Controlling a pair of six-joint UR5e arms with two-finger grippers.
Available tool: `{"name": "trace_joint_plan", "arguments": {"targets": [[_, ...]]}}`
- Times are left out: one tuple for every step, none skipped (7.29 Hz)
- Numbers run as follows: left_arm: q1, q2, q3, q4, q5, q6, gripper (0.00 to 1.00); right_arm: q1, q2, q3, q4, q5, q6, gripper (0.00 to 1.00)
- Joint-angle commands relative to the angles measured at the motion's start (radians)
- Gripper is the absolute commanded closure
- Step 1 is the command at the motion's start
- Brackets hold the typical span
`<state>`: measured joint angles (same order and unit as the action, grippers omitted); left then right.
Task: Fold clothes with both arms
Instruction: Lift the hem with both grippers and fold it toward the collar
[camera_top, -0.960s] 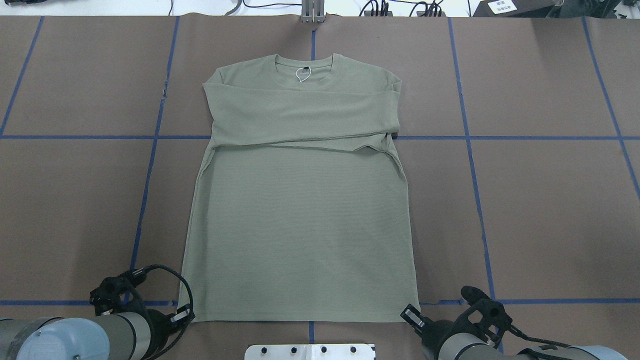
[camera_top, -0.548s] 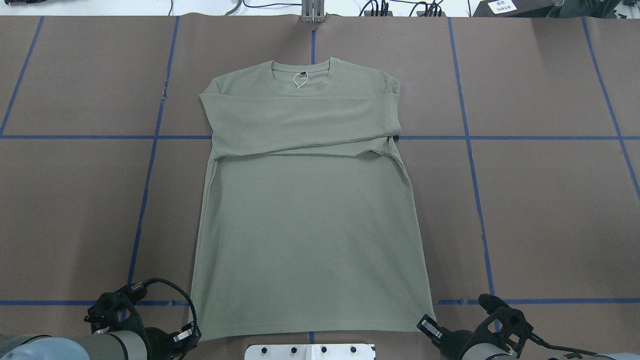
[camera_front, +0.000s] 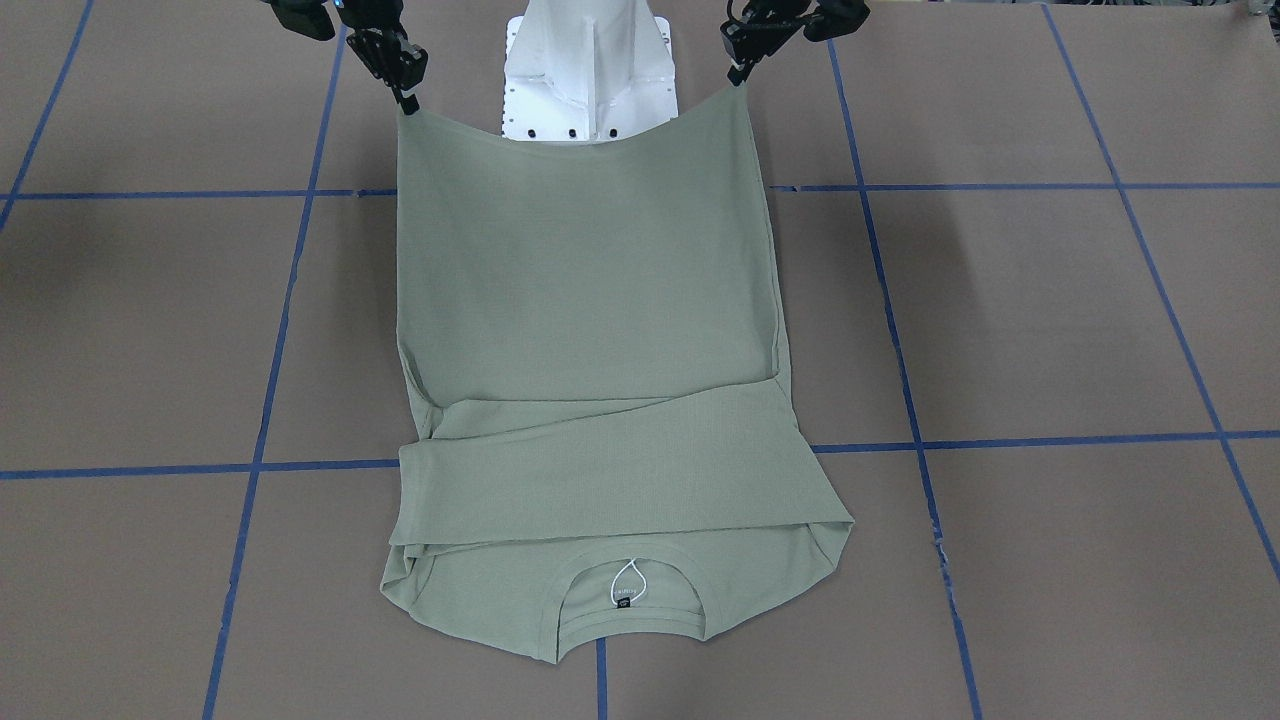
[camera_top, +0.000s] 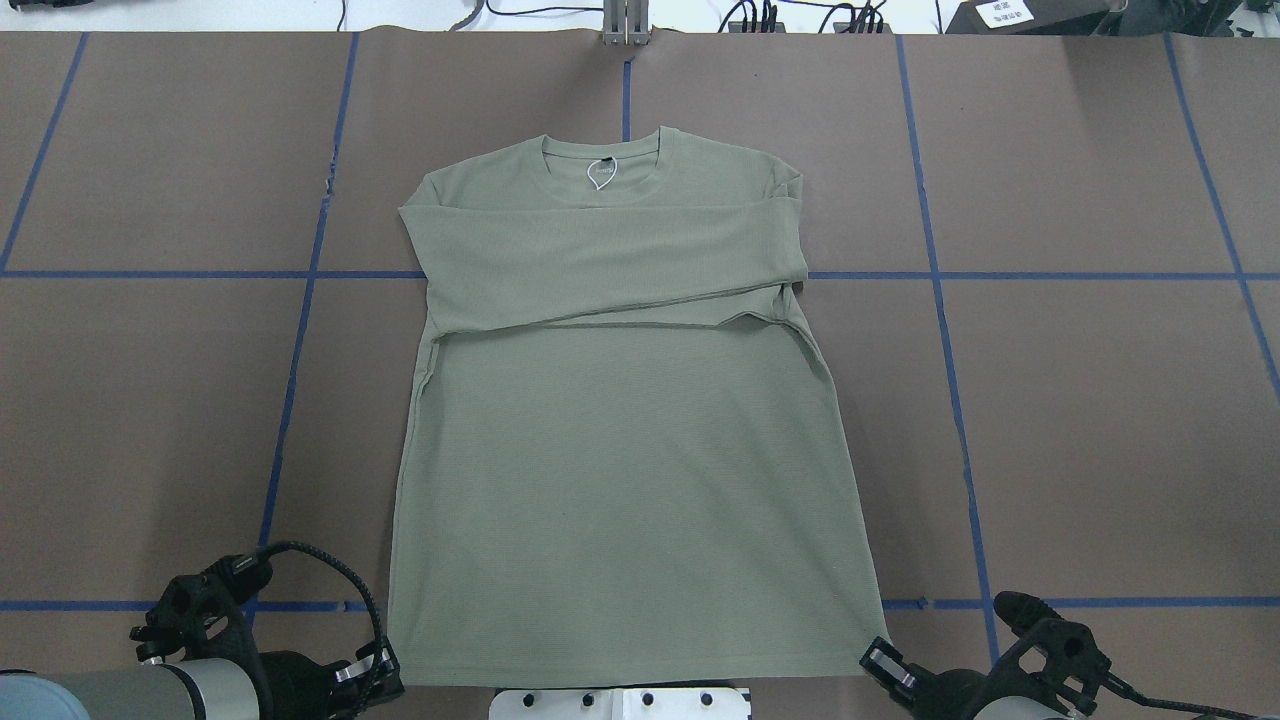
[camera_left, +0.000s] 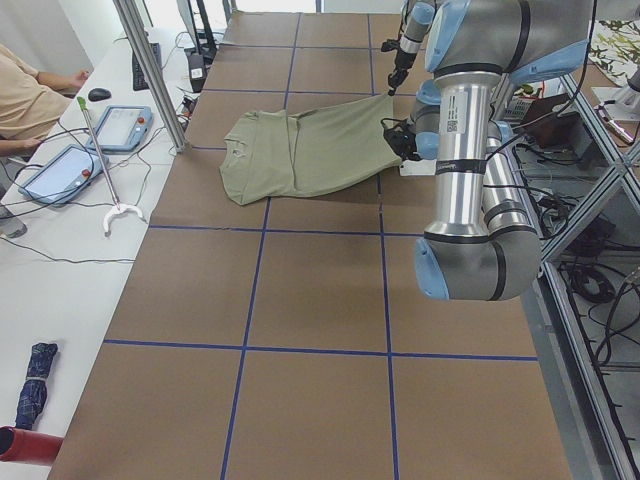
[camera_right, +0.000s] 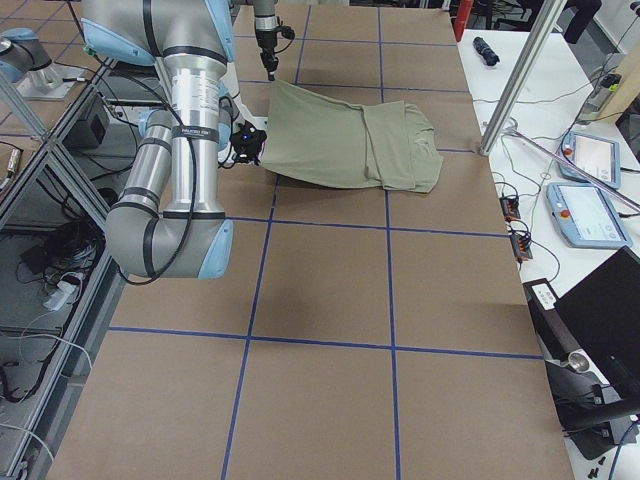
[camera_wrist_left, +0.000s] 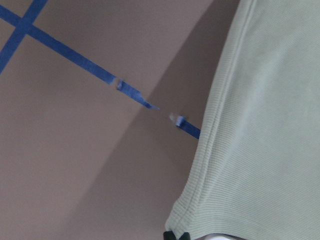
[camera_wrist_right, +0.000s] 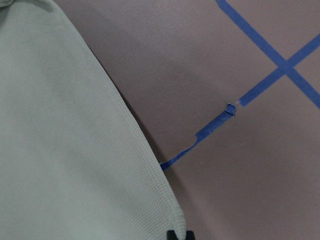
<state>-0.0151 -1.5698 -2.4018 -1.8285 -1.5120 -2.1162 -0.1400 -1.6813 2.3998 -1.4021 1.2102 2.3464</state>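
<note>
The sage-green shirt (camera_top: 620, 450) lies front up on the brown table, both sleeves folded across its chest (camera_top: 610, 260), the neck label (camera_top: 601, 172) at the far end. My left gripper (camera_top: 385, 675) is shut on the hem's left corner and my right gripper (camera_top: 880, 660) is shut on the hem's right corner. In the front-facing view the left gripper (camera_front: 745, 75) and right gripper (camera_front: 405, 100) hold the hem raised and taut in front of the base, and the shirt (camera_front: 590, 300) slopes down to the table. The left wrist view shows the pinched hem corner (camera_wrist_left: 180, 225); so does the right wrist view (camera_wrist_right: 172, 222).
The white pedestal base (camera_front: 590, 70) stands by the lifted hem. Blue tape lines (camera_top: 290, 400) grid the brown table. Beyond the far edge are cables, a metal post (camera_left: 150, 70) and tablets (camera_right: 585, 215). A seated person (camera_left: 30, 95) is by the far table.
Both grippers have drawn the hem corners towards the robot's base, the right one also slightly outward. The whole shirt slid towards the robot and its body stretched tauter.
</note>
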Motion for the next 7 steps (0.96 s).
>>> {"name": "trace_joint_plan", "arguments": {"targets": [[-0.043,-0.022,0.001,0.0,0.0,0.077,1.0,0.101,0.035,0.004,0.0,0.006,-0.021,1.0],[-0.115,-0.051,0.003,0.0,0.0,0.144,1.0,0.187,0.122,-0.033,-0.003,0.015,-0.106,1.0],[-0.202,-0.076,0.03,0.001,-0.002,0.238,1.0,0.294,0.226,-0.092,-0.021,0.055,-0.215,1.0],[-0.283,-0.097,0.096,0.002,-0.02,0.334,1.0,0.383,0.289,-0.155,-0.073,0.112,-0.237,1.0],[-0.375,-0.131,0.177,-0.009,-0.066,0.411,1.0,0.46,0.36,-0.188,-0.121,0.145,-0.301,1.0],[-0.473,-0.204,0.253,-0.008,-0.104,0.503,1.0,0.529,0.408,-0.253,-0.158,0.158,-0.384,1.0],[-0.559,-0.272,0.339,-0.011,-0.137,0.56,1.0,0.604,0.451,-0.342,-0.155,0.188,-0.442,1.0]]}}
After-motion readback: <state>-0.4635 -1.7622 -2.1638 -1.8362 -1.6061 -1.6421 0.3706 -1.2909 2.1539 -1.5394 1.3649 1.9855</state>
